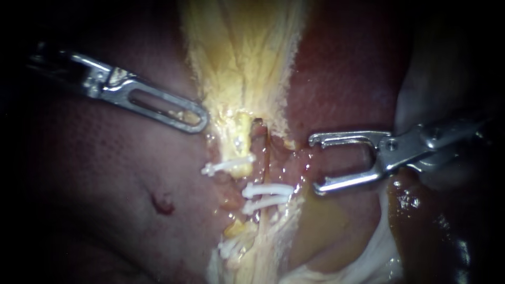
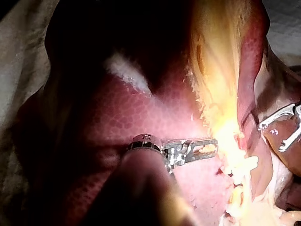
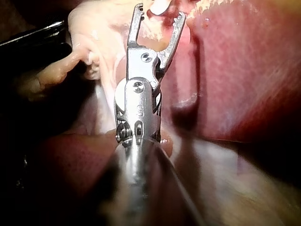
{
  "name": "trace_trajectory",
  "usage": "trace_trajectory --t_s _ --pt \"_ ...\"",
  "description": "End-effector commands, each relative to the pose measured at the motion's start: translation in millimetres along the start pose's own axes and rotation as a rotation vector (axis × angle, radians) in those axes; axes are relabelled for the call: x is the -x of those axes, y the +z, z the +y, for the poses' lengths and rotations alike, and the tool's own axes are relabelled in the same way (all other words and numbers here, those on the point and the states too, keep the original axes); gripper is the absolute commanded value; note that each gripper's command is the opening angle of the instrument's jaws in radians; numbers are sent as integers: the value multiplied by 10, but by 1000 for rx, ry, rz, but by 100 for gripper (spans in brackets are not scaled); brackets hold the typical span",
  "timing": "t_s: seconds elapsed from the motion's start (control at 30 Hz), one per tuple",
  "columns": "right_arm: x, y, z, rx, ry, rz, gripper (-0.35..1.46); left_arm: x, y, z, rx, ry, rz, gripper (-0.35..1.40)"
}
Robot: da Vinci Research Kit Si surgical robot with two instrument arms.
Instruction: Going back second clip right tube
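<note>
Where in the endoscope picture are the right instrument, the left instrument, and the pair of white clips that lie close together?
right instrument [image 1: 316, 164], endoscope view: midway between the tips of its open jaws.
left instrument [image 1: 204, 118], endoscope view: the metal rim at its far tip.
pair of white clips [image 1: 268, 189], endoscope view: the middle of the upper clip.

A strip of tissue runs from the upper middle of the frame down to the lower middle, and the liver lies on both sides of it. The left instrument comes in from the upper left, and its tip touches the left edge of the strip. In the middle, the left tube and the right tube lie side by side. One clip sits across the left tube. Two clips sit across the right tube, a little lower, one under the other. Further clips lie at the lower middle. The right instrument comes in from the right, with its jaws apart, just right of the two clips and not touching them.
</note>
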Motion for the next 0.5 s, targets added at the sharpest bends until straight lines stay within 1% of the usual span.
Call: trace_trajectory --t_s 0.03,0.1,0.2,0.5 --pt "0 0 0 0 0 1 50 -1 3 2 0 -5 1 -35" --pt "-1 -1 0 0 0 1 50 -1 9 5 2 -3 4 -35" --pt "-1 -1 -1 0 -5 1 50 0 12 6 3 -3 3 -35" --pt "-5 -1 -1 0 -3 1 50 0 12 4 3 -3 3 -35"
